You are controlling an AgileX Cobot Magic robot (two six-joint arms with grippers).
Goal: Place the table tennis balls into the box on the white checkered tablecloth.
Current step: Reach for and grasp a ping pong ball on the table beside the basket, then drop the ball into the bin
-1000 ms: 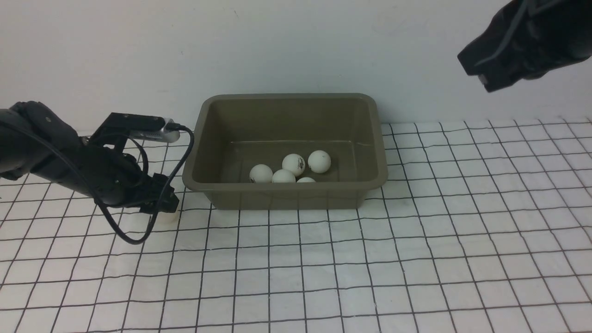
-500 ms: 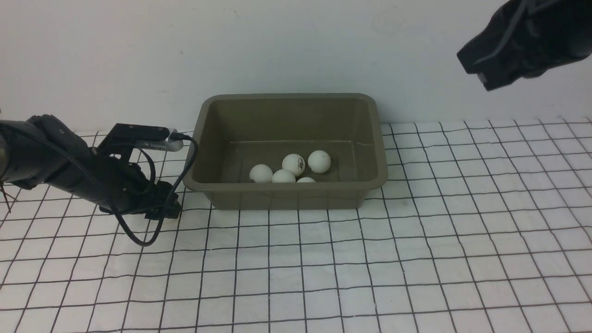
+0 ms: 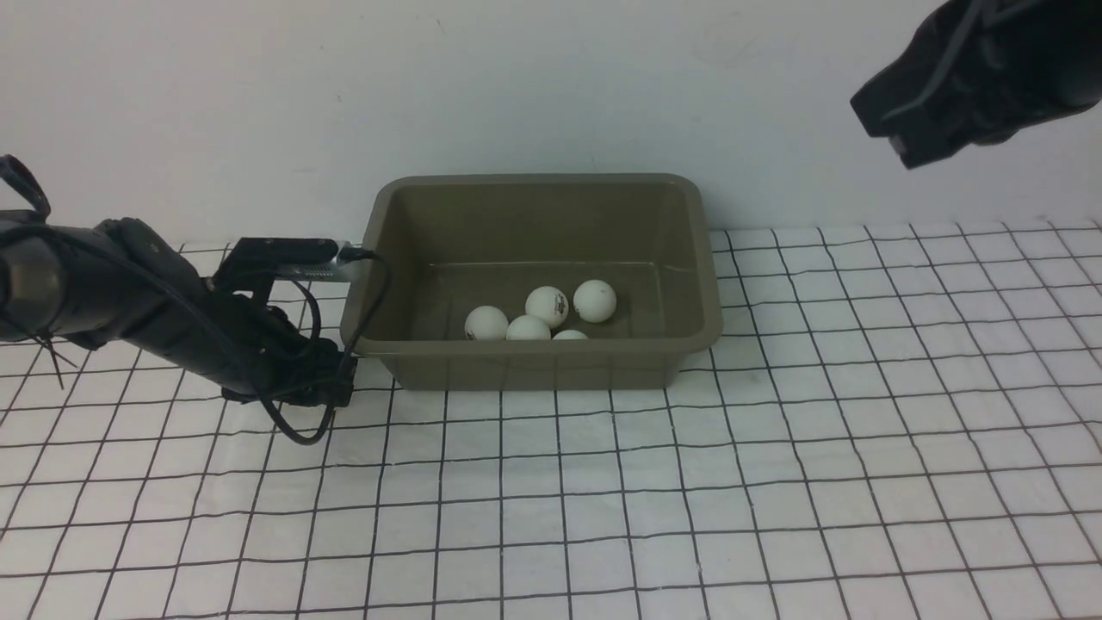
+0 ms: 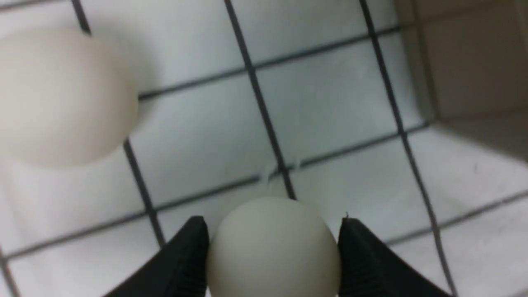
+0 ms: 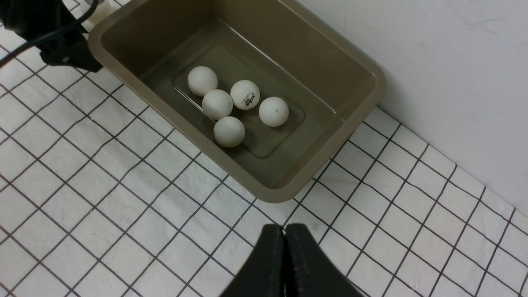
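**Five balls in, two left on the cloth**

Five table tennis balls (image 5: 231,103) lie clustered on the floor of the box (image 3: 534,368), so most of the job looks done. Two more sit outside it on the white checkered tablecloth (image 3: 775,482).

The near ball (image 4: 272,247) lies between the left jaws, which press against it on both sides down at cloth level. The far ball (image 4: 62,95) rests just beyond those jaw tips, on the side away from the box.

The box's outer wall and flared rim stand near the left jaws on their other side. I judge the lift must clear that rim before swinging across, since a low sideways move would catch it. Room above the box is open.

The right jaws are pressed together on nothing. They hang high and well apart from the box, clear of the left arm (image 3: 129,297).
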